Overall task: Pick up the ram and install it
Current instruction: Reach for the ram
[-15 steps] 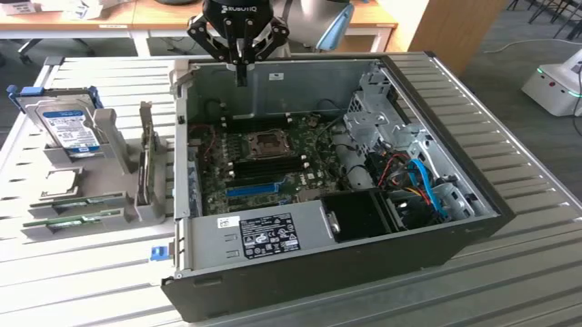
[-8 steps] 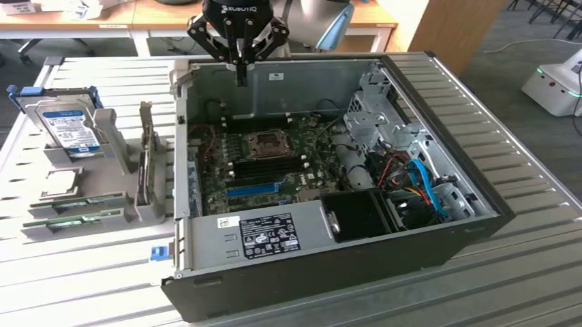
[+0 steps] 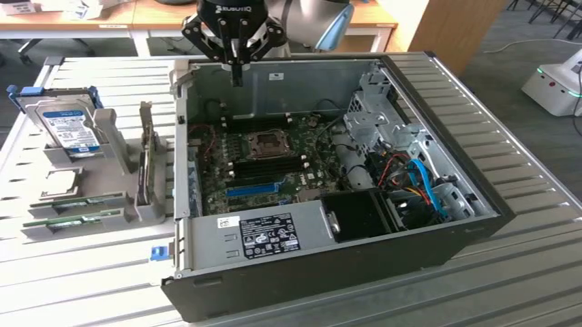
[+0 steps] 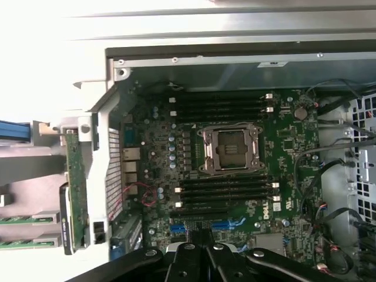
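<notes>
green ram (image 3: 73, 221) slotted in grey holder (image 3: 41, 234) on tabletop (image 3: 91, 286), well apart from claw (image 3: 236, 80). shut tight, empty, hovering above open computer case (image 3: 300, 272). could jab motherboard (image 3: 309, 146) if lowered shut; could tilt ram in holder if gripped off-centre.

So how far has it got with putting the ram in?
Nothing looks done yet: the ram sticks lie in their grey holder beside the case, and the motherboard's memory slots look empty. In hand: nothing; the jaws are shut and empty, hanging over the open case. Both the pickup and the install are left.
</notes>
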Controlling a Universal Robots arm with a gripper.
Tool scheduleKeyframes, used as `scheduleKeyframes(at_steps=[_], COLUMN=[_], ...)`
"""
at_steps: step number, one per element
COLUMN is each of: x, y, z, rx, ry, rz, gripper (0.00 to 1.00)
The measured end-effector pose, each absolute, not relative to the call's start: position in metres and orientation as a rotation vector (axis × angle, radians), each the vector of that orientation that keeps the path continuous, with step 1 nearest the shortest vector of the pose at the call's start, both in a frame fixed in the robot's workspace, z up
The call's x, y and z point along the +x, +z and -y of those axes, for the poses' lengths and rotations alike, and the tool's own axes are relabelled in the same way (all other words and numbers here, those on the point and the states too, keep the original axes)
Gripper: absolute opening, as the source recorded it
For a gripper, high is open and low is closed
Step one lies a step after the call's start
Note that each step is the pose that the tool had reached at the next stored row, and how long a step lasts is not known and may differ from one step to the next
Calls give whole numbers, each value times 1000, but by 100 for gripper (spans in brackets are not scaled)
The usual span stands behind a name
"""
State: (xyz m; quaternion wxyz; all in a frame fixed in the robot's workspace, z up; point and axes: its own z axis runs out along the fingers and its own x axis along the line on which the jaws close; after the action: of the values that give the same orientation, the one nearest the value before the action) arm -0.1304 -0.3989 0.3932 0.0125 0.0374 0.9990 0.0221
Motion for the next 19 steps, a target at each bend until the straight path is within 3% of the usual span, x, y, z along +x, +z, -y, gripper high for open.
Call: scheduleKeyframes(at_steps=[19], x=[-188], y=[393], z=[399], rx=[116], ry=[69], rz=[-3114], gripper=[11])
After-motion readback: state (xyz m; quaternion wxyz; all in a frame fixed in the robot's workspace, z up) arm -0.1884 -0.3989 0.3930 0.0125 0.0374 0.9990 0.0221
